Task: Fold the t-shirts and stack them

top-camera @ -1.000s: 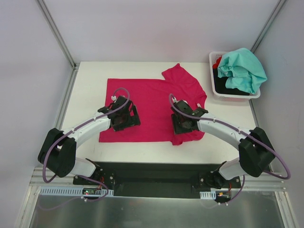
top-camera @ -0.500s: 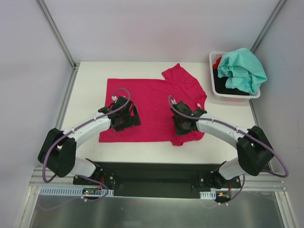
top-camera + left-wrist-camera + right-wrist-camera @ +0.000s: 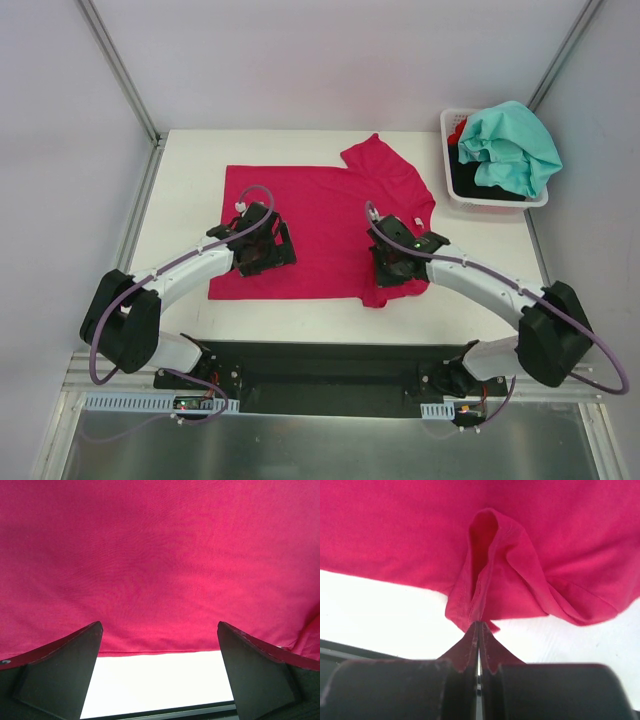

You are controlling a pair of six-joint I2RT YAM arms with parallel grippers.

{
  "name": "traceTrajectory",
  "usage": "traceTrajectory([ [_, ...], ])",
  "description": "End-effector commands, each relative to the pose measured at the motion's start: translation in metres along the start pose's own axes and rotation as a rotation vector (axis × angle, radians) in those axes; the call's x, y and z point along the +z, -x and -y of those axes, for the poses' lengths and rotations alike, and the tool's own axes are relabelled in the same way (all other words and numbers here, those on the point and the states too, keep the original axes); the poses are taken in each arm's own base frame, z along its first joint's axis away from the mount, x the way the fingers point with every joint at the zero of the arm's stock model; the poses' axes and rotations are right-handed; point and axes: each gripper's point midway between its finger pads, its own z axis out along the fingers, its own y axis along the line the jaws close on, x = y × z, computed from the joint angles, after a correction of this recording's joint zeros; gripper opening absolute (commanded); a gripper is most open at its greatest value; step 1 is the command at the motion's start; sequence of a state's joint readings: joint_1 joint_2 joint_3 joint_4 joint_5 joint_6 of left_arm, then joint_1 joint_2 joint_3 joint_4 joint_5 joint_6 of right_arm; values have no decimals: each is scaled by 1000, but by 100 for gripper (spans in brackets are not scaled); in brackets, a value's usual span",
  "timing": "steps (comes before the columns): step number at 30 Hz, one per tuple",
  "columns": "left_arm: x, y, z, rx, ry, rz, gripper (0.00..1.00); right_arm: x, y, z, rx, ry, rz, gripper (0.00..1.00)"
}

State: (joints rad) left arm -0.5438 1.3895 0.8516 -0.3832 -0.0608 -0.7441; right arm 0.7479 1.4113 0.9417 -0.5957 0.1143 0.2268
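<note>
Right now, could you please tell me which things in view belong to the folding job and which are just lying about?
Job: magenta t-shirt, its near hem pinched in the shut right gripper; teal t-shirt, black t-shirt and red t-shirt, heaped together; open left gripper.
Lying about: white basket holding that heap; table.

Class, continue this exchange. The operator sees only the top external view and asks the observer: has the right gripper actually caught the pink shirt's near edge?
Observer: Yes. The right wrist view shows the right gripper shut on a pinched fold of the pink t-shirt at its hem.
Operator: And the left gripper?
Observer: The left wrist view shows it wide open, with the hem and bare table between its fingers.
</note>
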Motion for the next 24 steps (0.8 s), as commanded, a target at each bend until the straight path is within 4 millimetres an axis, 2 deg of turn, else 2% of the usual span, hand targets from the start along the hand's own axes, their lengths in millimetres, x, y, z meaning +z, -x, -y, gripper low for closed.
traceTrajectory([
  [1, -2, -1, 4, 8, -6, -8, 99, -28, -11, 12, 29, -24, 33, 1],
  [9, -3, -5, 6, 3, -24, 0, 99, -53, -39, 14, 44, -39, 35, 1],
  [17, -1, -15, 4, 10, -33, -3, 99, -55, -75, 11, 55, -42, 8, 1],
  [20, -1, -17, 5, 13, -38, -3, 99, -54, -84, 10, 39, -54, 0, 6],
  [23, -2, -17, 7, 15, -44, 2, 99, -56, -81, 6, 20, -70, 13, 21],
  [24, -2, -18, 7, 15, -44, 1, 99, -58, -77, 3, 11, -72, 22, 22],
])
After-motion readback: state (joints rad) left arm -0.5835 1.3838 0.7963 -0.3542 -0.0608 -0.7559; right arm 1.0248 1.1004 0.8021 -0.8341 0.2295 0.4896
